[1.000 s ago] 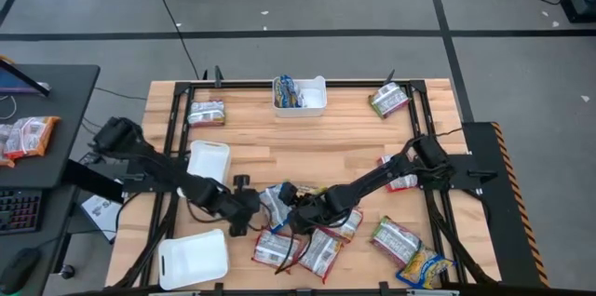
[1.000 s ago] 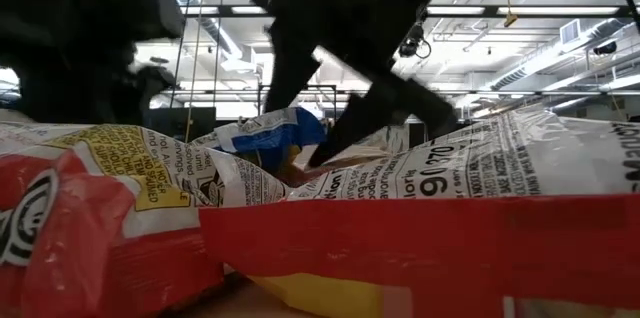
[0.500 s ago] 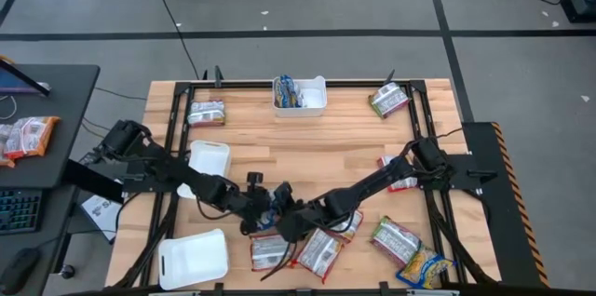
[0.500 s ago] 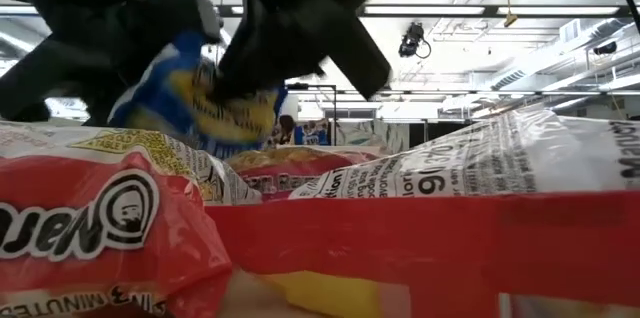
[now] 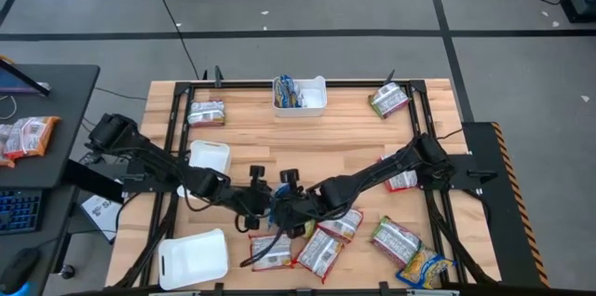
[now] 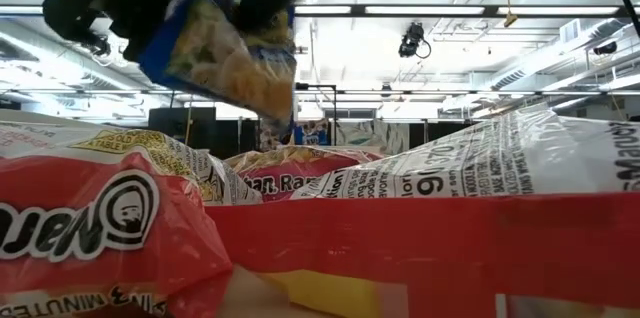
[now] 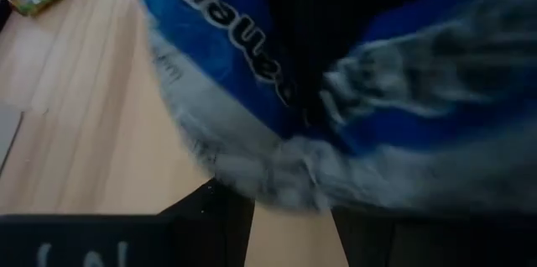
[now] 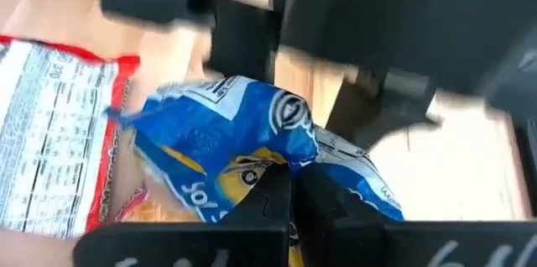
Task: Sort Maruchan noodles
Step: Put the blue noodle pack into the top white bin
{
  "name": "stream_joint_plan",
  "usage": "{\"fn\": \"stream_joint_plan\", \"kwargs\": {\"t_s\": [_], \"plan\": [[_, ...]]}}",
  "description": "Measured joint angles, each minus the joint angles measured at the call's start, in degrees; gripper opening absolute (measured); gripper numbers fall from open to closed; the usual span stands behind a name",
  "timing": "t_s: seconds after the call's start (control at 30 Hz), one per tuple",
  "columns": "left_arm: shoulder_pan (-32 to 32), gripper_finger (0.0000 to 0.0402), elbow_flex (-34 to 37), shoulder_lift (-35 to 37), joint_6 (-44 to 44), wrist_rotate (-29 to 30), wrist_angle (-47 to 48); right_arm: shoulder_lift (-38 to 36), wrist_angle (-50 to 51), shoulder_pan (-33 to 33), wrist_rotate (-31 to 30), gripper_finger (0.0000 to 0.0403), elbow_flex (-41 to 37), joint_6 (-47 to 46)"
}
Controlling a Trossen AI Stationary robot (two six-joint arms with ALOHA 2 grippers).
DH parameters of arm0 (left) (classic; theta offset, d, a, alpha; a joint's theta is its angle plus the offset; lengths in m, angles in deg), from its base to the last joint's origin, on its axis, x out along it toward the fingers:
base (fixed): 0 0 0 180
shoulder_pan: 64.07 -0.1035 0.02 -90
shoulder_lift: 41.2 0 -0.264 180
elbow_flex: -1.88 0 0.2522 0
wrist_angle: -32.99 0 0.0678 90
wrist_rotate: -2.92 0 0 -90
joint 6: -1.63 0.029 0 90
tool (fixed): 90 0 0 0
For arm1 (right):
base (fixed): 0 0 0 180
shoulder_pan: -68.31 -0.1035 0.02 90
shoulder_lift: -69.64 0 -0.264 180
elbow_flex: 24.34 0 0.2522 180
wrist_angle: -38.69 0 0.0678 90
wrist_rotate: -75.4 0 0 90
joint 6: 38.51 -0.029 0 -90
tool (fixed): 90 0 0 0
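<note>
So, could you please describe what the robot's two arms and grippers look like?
Both are slim, matte black jointed arms. The left arm and right arm carry thin black cables along their links. The left gripper and right gripper each have two dark flat fingers; pale markings show on both.

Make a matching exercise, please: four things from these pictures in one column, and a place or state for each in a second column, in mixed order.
Things:
1. blue packet
2. white tray with packets
3. empty white tray
4. right gripper

Places or states:
A. at the table's near left corner
B. shut on a packet
C. lifted above the table, between both grippers
D. at the middle of the table's far edge

Pairs: 1-C, 2-D, 3-A, 4-B
</note>
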Motion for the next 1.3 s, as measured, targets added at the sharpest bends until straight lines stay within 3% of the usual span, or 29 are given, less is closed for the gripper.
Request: {"fn": "stream_joint_plan", "kwargs": {"t_s": [0.23,0.4,0.7,0.9,1.03,1.3], "plan": [[-0.2,0.0151,-0.1,0.0,-5.9,5.9,12.0,-1.7,19.5,1.1,-7.7,0.0005,0.0,-14.2],[-1.9,0.0151,-0.1,0.0,-6.7,10.8,16.0,-4.9,24.7,3.6,-8.7,0.0004,0.0,-22.5],[-15.8,0.0151,-0.1,0.0,-6.0,16.2,16.6,-15.8,28.9,16.5,-7.8,0.0005,0.0,-33.4],[-30.0,0.0151,-0.1,-0.1,-6.0,12.0,16.1,-20.1,28.7,28.4,-7.5,0.0005,0.0,-37.3],[-38.0,0.0151,0.0,-0.1,-3.9,8.2,13.2,-19.9,25.5,35.0,-3.3,0.0005,0.0,-37.4],[-45.4,0.0151,0.0,-0.1,3.7,3.3,3.8,-15.5,13.0,43.8,7.0,0.0005,0.0,-36.3]]}}
